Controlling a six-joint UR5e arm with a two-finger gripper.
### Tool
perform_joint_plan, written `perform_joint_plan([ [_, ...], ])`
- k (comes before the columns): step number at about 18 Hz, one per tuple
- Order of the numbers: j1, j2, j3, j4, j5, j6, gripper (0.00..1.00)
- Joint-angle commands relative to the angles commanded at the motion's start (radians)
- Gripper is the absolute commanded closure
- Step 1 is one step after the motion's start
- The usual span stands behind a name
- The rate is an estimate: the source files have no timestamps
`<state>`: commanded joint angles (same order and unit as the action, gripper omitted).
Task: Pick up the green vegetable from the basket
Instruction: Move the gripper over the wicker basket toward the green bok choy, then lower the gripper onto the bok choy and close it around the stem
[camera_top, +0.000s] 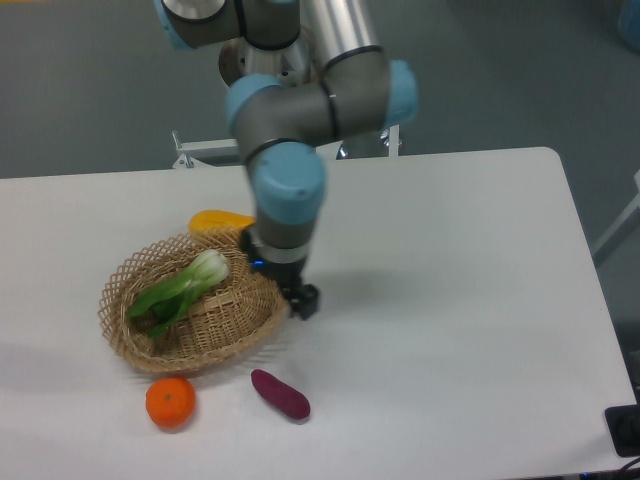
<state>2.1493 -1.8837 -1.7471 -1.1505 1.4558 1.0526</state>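
The gripper (290, 292) hangs over the right rim of the basket (125, 335), its dark body pointing down from the wrist. Only the black housing and one dark block near the rim show clearly, so I cannot tell whether the jaws are spread or shut; nothing appears to be held between them.

Just left of the gripper, inside the basket, lies the green vegetable (185, 288). Its pale stem base points toward the far right, close to the gripper, and the dark leaves trail toward the near left across the basket floor. It rests on the weave and is apart from the gripper.

It is likely light, with a fairly firm, smooth stem base and soft leaves that would crush or tear under a pinch and slip away. The better hold is probably across the whitish stem, where it is thick and stiff, with only moderate force since the stalks can bruise or snap. The raised lattice rim sits close to that end, so the fingers need to clear it on the way down.

Outside the basket, a yellow vegetable (222, 220) lies against the far rim, an orange (170, 402) sits near the front edge, and a purple sweet potato (280, 394) lies to the orange's right.
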Motion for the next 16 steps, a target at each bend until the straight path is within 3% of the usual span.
perform_joint_plan([
  [3, -0.035, -0.003, -0.029, 0.006, 0.002, -0.077, 0.00],
  [7, -0.040, -0.009, -0.071, 0.011, 0.000, -0.082, 0.00],
  [11, -0.065, -0.032, -0.072, 0.014, 0.000, -0.126, 0.00],
  [16, -0.080, -0.064, -0.075, 0.064, 0.003, -0.167, 0.00],
])
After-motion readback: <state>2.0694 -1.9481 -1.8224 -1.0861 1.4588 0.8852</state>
